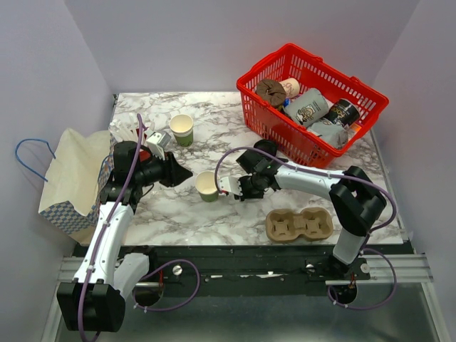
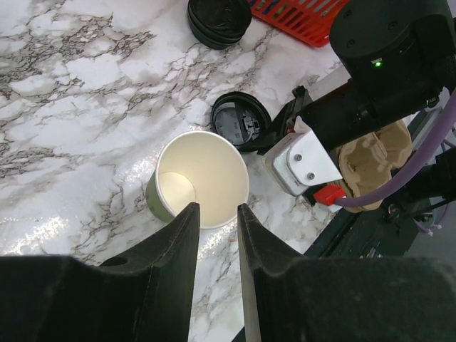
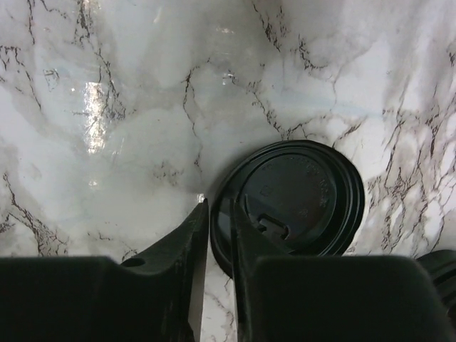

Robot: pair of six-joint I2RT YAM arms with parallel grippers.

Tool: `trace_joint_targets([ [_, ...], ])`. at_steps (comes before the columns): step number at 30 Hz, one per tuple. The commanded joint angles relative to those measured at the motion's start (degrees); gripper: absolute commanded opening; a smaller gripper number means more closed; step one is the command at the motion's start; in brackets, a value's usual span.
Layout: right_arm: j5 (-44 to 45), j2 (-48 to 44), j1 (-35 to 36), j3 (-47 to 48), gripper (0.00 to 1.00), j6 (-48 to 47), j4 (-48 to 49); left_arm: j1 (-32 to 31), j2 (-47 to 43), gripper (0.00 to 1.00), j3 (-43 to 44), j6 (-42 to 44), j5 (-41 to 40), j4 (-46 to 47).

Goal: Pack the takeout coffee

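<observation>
Takeout coffee cup stands upright and uncapped near the middle of the table. Its near rim is in view to the right of the left gripper, whose narrow jaws hold nothing. A red basket fills the 1 o'clock corner, and a paper bag sits at the 9 o'clock edge. Open marble lies at the cup's 6 o'clock. At its 3 o'clock the black lid lies flat, its rim between the narrow jaws of the right gripper; whether they pinch it I cannot tell.

Black-and-white arms, purple cables
</observation>
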Motion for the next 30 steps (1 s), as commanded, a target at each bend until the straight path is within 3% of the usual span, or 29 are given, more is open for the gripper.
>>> trace_joint_targets([
  [1,2.2,0.3,0.6,0.0,0.23,0.7,0.3,0.2,0.0,0.36,1.1,0.4,-0.7,-0.1],
  [6,3.1,0.9,0.6,0.0,0.2,2.0,-1.0,0.2,0.6,0.36,1.3,0.5,-0.6,0.8],
  [14,4.3,0.2,0.6,0.2,0.02,3.1,-1.5,0.2,0.9,0.36,2.0,0.4,-0.6,1.4],
  [17,4.1,-4.1,0.6,0.9,0.01,3.8,-3.9,0.2,0.8,0.36,2.6,0.6,-0.6,1.3],
  [23,-8.0,-11.5,-3.1,15.2,0.01,10.9,-17.0,0.2,1.3,0.37,3.0,4.1,-2.1,1.7],
  [30,-25.9,-5.0,-4.8,33.2,0.01,21.3,-21.0,0.2,0.5,0.49,4.4,8.7,-10.4,0.0],
])
